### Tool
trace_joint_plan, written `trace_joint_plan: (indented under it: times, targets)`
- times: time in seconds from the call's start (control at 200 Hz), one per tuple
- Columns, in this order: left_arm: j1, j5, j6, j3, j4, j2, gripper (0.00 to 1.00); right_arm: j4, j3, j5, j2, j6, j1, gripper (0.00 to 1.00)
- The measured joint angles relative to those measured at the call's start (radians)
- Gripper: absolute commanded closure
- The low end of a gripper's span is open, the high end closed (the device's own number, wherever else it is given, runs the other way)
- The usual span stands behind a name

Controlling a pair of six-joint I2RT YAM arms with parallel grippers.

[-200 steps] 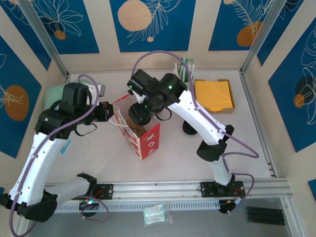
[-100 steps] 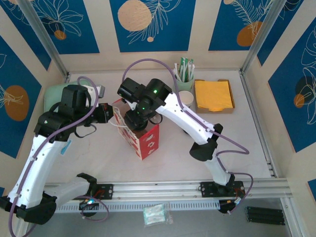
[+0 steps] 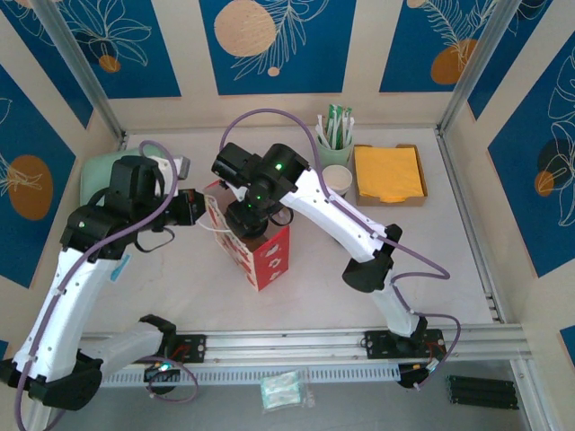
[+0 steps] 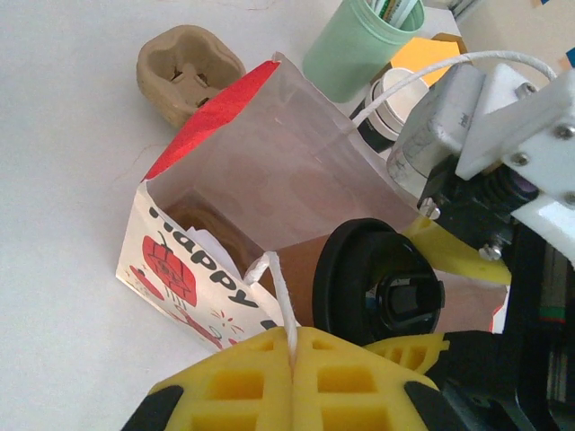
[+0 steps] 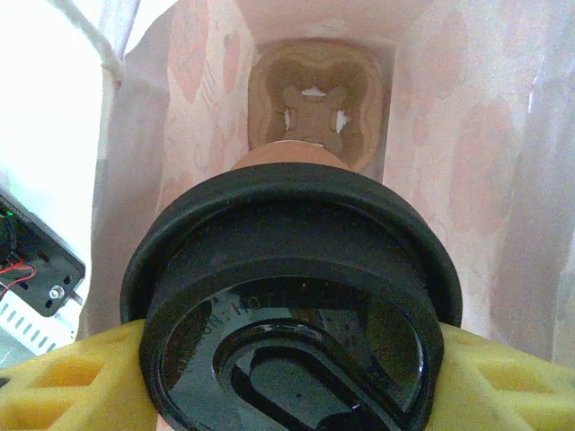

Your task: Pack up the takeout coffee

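Tabletop [image 3: 431,260]: pale, plain, walled on three sides.
Middle: red-and-white printed paper bag [image 3: 266,250], upright, mouth open.
Far edge: mint-green plastic cup [image 3: 334,154] of sachets, with a lidless white paper cup [image 3: 338,180] just beside it.
Far right: shallow brown tray [image 3: 395,203] of orange napkins.
Beyond the bag: brown moulded-pulp cup carrier [image 4: 189,70].

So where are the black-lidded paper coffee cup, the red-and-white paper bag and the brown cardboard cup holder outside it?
black-lidded paper coffee cup [image 5: 292,305], right wrist view, lid top.
red-and-white paper bag [image 4: 296,171], left wrist view, inner wall.
brown cardboard cup holder [image 4: 189,74], left wrist view, its centre.
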Motion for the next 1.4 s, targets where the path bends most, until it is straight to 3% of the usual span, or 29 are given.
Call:
trace_joint_plan:
  times: [1.4]
  targets:
    - [0.000, -0.001, 0.000, -0.086, 0.009, -0.074, 1.00, 0.000, -0.150, -0.004, -0.002, 0.046, 0.000, 0.36]
